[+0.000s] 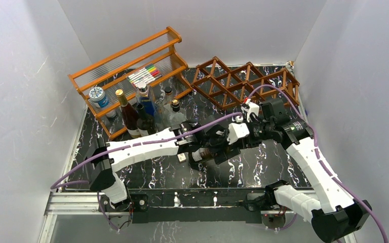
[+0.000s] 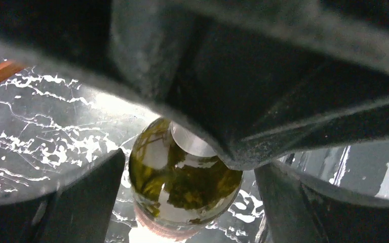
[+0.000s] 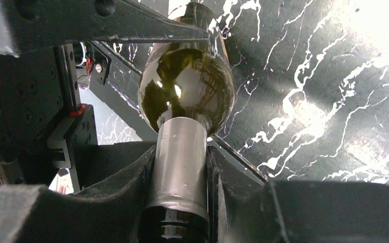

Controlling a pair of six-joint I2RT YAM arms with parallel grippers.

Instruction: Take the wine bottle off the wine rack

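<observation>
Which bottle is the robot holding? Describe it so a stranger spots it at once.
Start at the black marbled table and look to its middle. There the right gripper is shut on the silver-foiled neck of a dark green wine bottle. The other bottles stand by the orange shelf at back left; only this one is gripped.

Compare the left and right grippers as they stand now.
The right gripper is shut on the wine bottle; the left gripper stands wide open. The right gripper holds the foil-wrapped neck; the left gripper straddles the green body without closing on it. Both are at the same bottle.
</observation>
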